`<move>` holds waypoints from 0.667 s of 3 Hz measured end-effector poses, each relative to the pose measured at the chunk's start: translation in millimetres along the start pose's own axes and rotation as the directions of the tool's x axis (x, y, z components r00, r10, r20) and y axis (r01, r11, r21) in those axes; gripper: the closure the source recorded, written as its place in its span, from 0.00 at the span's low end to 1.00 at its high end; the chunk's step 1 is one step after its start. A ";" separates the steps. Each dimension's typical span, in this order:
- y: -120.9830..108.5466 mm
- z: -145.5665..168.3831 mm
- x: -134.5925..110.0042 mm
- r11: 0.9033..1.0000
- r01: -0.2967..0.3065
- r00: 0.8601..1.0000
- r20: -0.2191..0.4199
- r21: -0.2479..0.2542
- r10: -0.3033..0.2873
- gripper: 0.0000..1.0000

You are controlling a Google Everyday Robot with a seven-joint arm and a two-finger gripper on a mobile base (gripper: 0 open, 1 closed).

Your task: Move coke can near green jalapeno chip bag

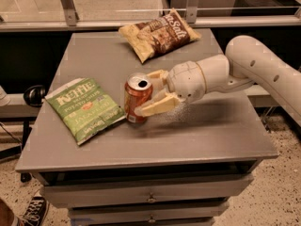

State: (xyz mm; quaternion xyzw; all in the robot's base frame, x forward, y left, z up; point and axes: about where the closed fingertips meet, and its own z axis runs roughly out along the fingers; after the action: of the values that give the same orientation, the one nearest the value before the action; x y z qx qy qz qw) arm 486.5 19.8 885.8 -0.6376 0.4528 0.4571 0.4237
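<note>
At table centre: gripper opening around the coke can.
Can stood upright on the grey table, just beside the green jalapeno chip bag; tan chip bag lay well behind.

A tan-and-brown chip bag lies far back on the grey cabinet; a sneaker on the floor.

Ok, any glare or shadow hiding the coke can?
Camera view: warm light, no glare on the coke can; the gripper, open around it, throws a soft shadow on the table beneath it, off the green jalapeno chip bag.
</note>
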 end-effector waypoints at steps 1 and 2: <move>4.6 -0.2 2.9 1.000 0.007 1.000 -0.016 -0.021 -0.007 0.00; 5.5 -0.7 3.4 1.000 0.007 1.000 -0.019 -0.021 -0.008 0.00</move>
State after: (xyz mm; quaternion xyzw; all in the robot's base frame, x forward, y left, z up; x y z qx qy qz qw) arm 482.0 17.2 882.0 -0.6481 0.4495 0.4541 0.4143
